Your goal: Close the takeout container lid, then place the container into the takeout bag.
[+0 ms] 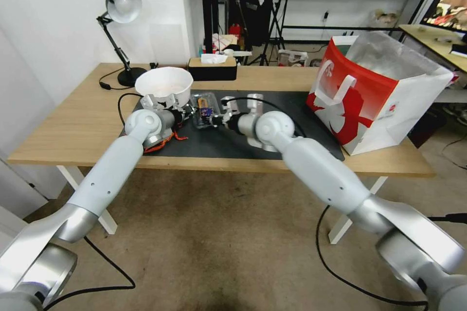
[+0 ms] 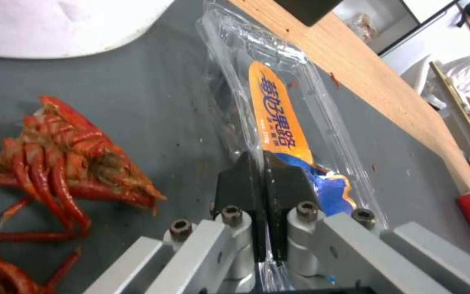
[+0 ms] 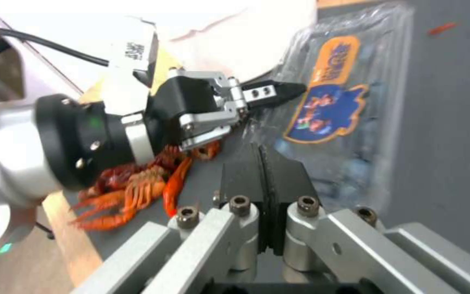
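My left gripper (image 2: 265, 163) pinches the lid (image 2: 278, 122) edge; my right gripper (image 3: 266, 163), pressed together, sits beside the takeout container (image 1: 204, 111). I should press evenly until it snaps

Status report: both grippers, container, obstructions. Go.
Left gripper shut on lid. Right gripper shut beside takeout container. Crayfish alongside; takeout bag far right.
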Available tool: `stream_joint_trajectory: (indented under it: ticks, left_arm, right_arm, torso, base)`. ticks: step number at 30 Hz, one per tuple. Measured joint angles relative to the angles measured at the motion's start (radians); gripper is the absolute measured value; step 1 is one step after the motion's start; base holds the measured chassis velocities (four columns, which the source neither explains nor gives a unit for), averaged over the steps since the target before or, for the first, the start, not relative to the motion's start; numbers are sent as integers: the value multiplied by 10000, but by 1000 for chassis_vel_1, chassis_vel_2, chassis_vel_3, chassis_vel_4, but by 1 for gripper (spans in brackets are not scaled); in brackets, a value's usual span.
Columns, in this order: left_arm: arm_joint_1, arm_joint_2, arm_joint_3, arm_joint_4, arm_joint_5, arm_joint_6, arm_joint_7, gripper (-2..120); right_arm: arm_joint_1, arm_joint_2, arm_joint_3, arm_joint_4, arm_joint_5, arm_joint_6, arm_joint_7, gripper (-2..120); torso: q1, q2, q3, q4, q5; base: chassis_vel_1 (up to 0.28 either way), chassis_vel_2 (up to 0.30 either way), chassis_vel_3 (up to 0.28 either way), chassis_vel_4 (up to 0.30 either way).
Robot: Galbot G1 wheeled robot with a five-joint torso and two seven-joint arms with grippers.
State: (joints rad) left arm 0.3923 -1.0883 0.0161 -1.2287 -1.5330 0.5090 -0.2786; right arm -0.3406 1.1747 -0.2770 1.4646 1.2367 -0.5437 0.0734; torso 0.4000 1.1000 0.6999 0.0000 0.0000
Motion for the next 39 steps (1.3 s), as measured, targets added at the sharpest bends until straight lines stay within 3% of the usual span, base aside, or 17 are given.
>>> stream_joint_trajectory:
  ticks: [10,13,20,28,29,39]
  left_arm:
    - [141,29,-68,-246,-26,0,-22,0]
    - [273,-1,-79,-379,-26,-12,-10,0]
    - [452,-39,-93,-548,6,-70,6,0]
    - [600,28,-187,-785,7,-65,-31,0]
    - [701,67,-273,-882,5,-63,-59,0]
    - [983,125,-466,-1235,-41,-49,-119,0]
  right_arm:
    - [-2258,-1647,1381,2920,-2320,914,178,0]
    - [-3683,-2443,2240,4199,-3137,1747,498,12]
    - [-6241,-3165,3412,5426,-4526,3179,1409,35]
    - [-8173,-2829,3847,6037,-6572,4790,3161,65]
    - [-8389,-2705,3825,6038,-6901,5154,3429,71]
    - [-10148,-2060,4224,6152,-8068,6445,4289,99]
  torso:
    - [-1,0,0,1,3]
    - [-2,1,0,-1,-1]
    - [-3,0,0,0,4]
    - [-3,1,-1,-7,0]
    - [-3,1,0,2,-1]
    - [-4,1,-1,-2,-1]
  base:
    - [0,0,0,0]
    - [0,0,0,0]
    - [0,0,0,0]
    - [0,0,0,0]
    - [0,0,0,0]
    - [0,0,0,0]
